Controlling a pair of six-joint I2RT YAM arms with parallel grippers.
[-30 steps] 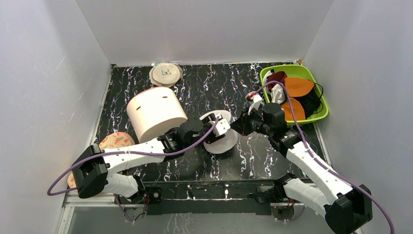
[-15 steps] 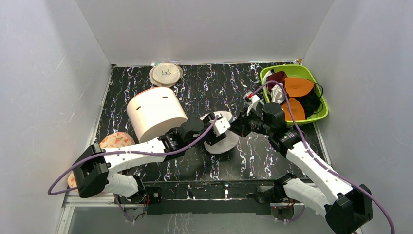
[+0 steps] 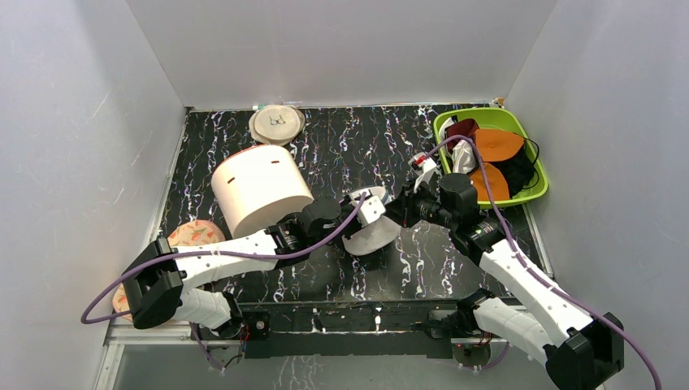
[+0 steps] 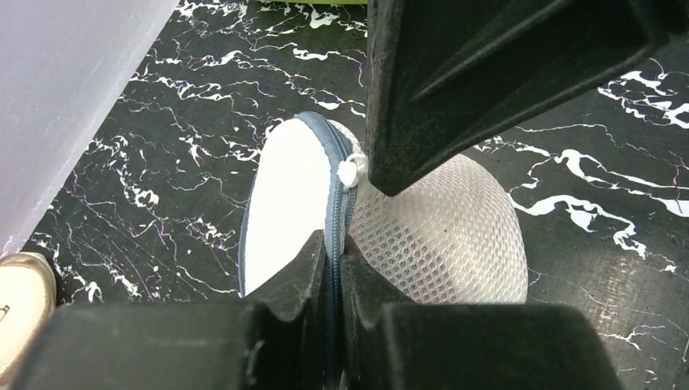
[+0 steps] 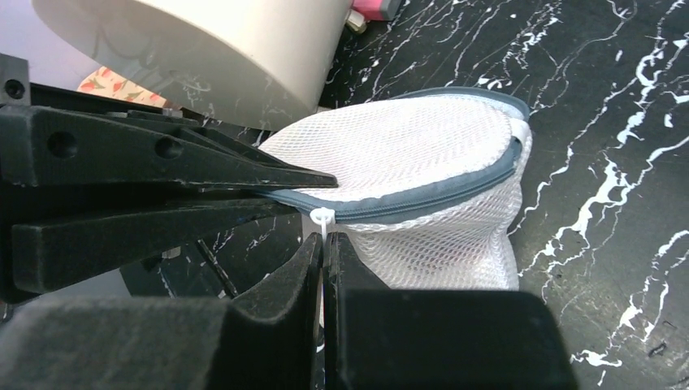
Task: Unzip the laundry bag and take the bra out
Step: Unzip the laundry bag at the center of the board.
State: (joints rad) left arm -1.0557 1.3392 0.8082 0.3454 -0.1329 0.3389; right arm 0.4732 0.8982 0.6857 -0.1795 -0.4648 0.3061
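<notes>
from above, the laundry bag lies near the middle of the worktop, a little toward the near edge, tipped on its side between my two arms. my left gripper meets it from the left-edge side and my right gripper from the right-edge side, both touching it. the cream cylinder lies just beyond my left arm toward the left edge, and the green tray sits by the far right corner. in my left wrist view, my left fingers are almost fully closed, pinching the grey zip band at the bag's rim, with the mesh dome bulging away to the right of them. the white zip pull sits further along the band, right at the tip of one of my right fingers. a faint reddish tinge shows through the mesh, too dim for me to name. in my right wrist view, my right fingers are pressed nearly together on the zip pull, which runs down between them. the bag sits straight ahead of them, its zip band curving off to the right, and my left gripper's fingers come in from the left, clamped on the band beside the pull.
</notes>
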